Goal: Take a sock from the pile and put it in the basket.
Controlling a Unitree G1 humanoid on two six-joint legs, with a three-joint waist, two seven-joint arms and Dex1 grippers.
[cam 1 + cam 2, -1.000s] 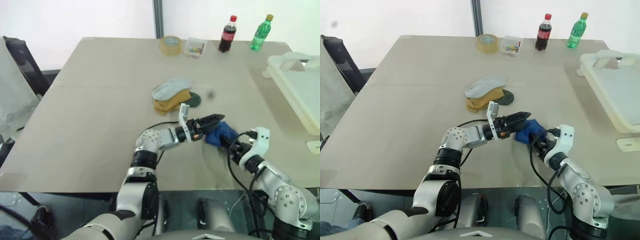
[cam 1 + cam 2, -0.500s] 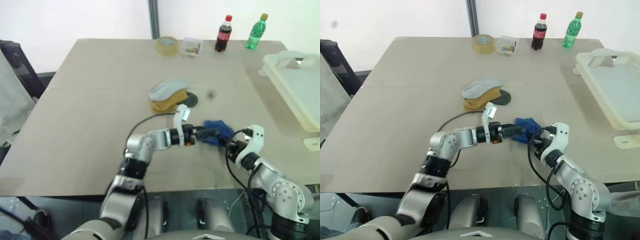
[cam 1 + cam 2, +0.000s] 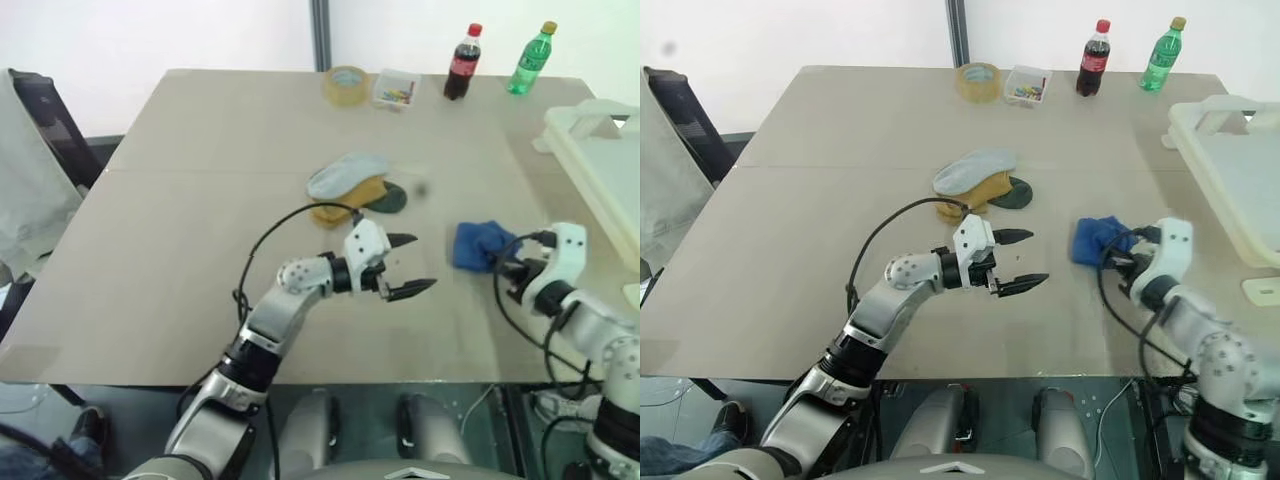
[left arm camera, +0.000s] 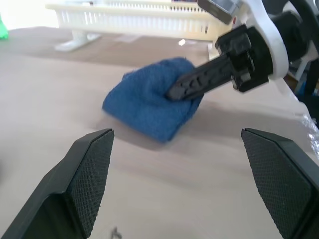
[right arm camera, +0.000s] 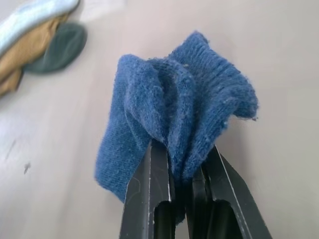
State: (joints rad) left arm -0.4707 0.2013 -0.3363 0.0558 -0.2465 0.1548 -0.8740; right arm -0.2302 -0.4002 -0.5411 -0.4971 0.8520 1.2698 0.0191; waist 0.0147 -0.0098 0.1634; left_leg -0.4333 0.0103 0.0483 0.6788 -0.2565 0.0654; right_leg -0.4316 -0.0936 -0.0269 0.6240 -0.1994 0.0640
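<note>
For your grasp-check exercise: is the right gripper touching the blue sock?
Touching. The right wrist view shows the right gripper with both fingers pinching a fold of the blue sock.

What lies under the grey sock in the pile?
Under the grey sock lies a mustard sock, poking out along its near edge, with a dark green sock beside it on the table. How far either reaches beneath the grey one is covered.

Left gripper (image 3: 1018,260): fingers spread wide, nothing between them.
Right gripper (image 3: 1118,256): fingers closed on the blue sock (image 3: 1095,239), which bunches past the fingertips.
Pile (image 3: 978,180): grey, mustard and dark green socks, beyond the left fingertips, apart.
Basket (image 3: 1240,180): white, well beyond the right fingers.
</note>
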